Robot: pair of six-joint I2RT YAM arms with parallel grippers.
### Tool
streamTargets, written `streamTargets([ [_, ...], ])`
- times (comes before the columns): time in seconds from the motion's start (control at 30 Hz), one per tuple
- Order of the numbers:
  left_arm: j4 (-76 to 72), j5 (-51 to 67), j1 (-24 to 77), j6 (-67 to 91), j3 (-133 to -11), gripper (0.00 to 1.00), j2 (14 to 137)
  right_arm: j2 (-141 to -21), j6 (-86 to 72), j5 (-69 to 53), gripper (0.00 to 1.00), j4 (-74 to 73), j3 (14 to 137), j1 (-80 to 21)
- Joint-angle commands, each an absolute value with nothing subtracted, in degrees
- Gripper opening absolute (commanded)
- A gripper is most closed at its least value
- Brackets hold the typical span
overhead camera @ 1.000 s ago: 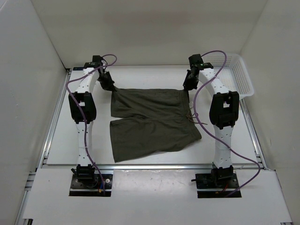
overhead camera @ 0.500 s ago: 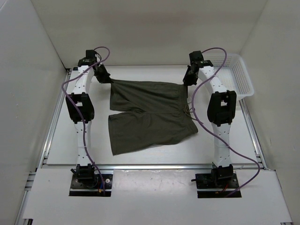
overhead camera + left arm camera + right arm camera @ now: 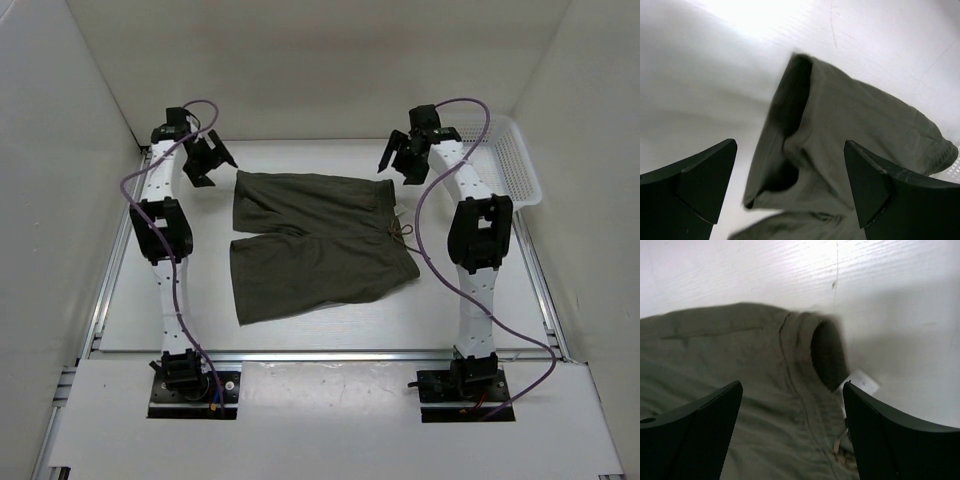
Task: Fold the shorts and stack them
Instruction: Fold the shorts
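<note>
Shorts (image 3: 315, 245) lie spread flat on table (image 3: 330, 335), apparently unfolded; folding and stacking remain. Left gripper (image 3: 210, 168) and right gripper (image 3: 398, 165) fingers apart, empty

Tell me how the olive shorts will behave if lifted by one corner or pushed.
Probably floppy: the shorts lie flat with soft wrinkles, and the leg hem sags open in the left wrist view. Likely light, being thin fabric. Pushed, they would more likely bunch than slide; the drawstring may dangle or snag.
</note>
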State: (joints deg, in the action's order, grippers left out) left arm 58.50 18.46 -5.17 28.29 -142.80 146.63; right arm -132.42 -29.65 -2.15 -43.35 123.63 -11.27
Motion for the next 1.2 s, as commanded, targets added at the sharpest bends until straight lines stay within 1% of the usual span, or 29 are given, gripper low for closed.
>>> streamTargets([
  [0.0, 59.49, 14.61, -6.5, 25.33, -139.68, 1.0, 131.24, -122.36, -29.44, -5.27, 0.86, -41.31, 120.95, -12.21],
  [0.03, 60.81, 13.55, -7.03, 25.31, -137.74, 1.0, 128.87, -119.04, -29.44, -5.27, 0.84, -41.31, 119.46, -13.17],
  [0.07, 60.82, 12.67, -7.03, 24.36, -135.2, 1.0, 126.32, -117.09, -29.44, -3.62, 0.84, -41.31, 115.27, -13.79],
  [0.1, 61.6, 11.61, -7.03, 23.3, -128.39, 1.0, 120.56, -114.81, -29.44, -2.56, 0.82, -41.31, 112.35, -14.32],
  [0.13, 61.61, 11.6, -7.03, 23.29, -123.8, 0.97, 117.19, -109.48, -30.05, -1.5, 0.77, -40.44, 108.67, -15.2],
  [0.17, 61.61, 10.64, -6.34, 22.68, -118.79, 0.89, 113.77, -106.38, -30.93, -0.97, 0.75, -37.99, 99.67, -15.2],
  [0.2, 60.74, 10.63, -6.33, 22.68, -113.52, 0.86, 106.86, -103.3, -31.72, -0.97, 0.73, -36.75, 94.71, -15.21],
  [0.23, 60.04, 10.63, -5.72, 23.72, -102.24, 0.84, 103.31, -97.44, -32.42, -0.44, 0.67, -35.78, 89.87, -15.21],
  [0.27, 59.16, 11.33, -5.71, 23.73, -96.3, 0.84, 99.7, -94.6, -33.04, -0.44, 0.63, -35.16, 85.39, -15.21],
  [0.3, 57.32, 12.12, -5.71, 24.86, -90.59, 0.86, 96.45, -91.96, -34.09, 0.17, 0.6, -34.63, 76.99, -15.21],
  [0.33, 56.35, 13.7, -5.1, 26.61, -80.09, 0.86, 90.24, -87.06, -34.1, 0.18, 0.54, -34.63, 72.99, -15.73],
  [0.37, 55.55, 14.41, -4.58, 27.41, -75.11, 0.88, 87.22, -84.49, -34.8, 0.7, 0.52, -34.63, 69.38, -15.73],
  [0.4, 55.02, 15.11, -4.05, 28.38, -70.88, 0.88, 84.93, -82.37, -34.8, 0.7, 0.52, -34.63, 62.73, -15.73],
  [0.43, 55.02, 16.77, -2.74, 30.22, -63.36, 0.88, 80.55, -78.09, -35.59, 0.7, 0.52, -34.63, 59.8, -15.73],
  [0.5, 55.02, 18.01, -1.5, 32.33, -56.9, 0.88, 76.66, -73.16, -36.38, 0.7, 0.52, -36.12, 53.57, -15.73],
  [0.57, 55.02, 18.54, 0.52, 36.01, -49.53, 0.88, 71.3, -70.59, -36.91, -0.87, 0.52, -36.82, 50.81, -15.73],
  [0.67, 55.02, 16.71, 1.76, 39.27, -43.27, 0.88, 66.72, -68.2, -37.44, -1.58, 0.53, -38.05, 48.52, -15.73],
  [0.73, 54.06, 16.7, 1.76, 39.99, -41.32, 0.88, 66.71, -67.5, -37.44, -1.58, 0.55, -38.75, 48.52, -15.73],
  [0.8, 52.39, 17.23, 3.95, 41.4, -40.08, 0.88, 67.58, -67.5, -37.44, -2.28, 0.58, -38.76, 49.12, -15.73],
  [0.83, 51.86, 17.23, 4.65, 42.09, -40.08, 0.88, 68.46, -67.5, -37.44, -3.07, 0.6, -38.76, 49.13, -15.73],
  [0.87, 51.86, 16.53, 6.14, 42.71, -40.08, 0.89, 70.9, -68.11, -37.44, -3.6, 0.66, -38.76, 49.13, -15.73],
  [0.93, 51.15, 15.21, 7.55, 42.71, -40.86, 0.91, 73.64, -68.64, -38.05, -4.47, 0.73, -38.76, 49.13, -15.73],
  [1.07, 48.7, 13.45, 10.98, 44.47, -41.4, 0.91, 79.09, -69.17, -40.68, -5.98, 0.74, -37.54, 47.03, -15.73],
  [1.17, 48.16, 12.57, 12.22, 45.0, -41.4, 0.86, 82.26, -68.47, -41.83, -7.64, 0.73, -34.64, 43.95, -15.21],
])
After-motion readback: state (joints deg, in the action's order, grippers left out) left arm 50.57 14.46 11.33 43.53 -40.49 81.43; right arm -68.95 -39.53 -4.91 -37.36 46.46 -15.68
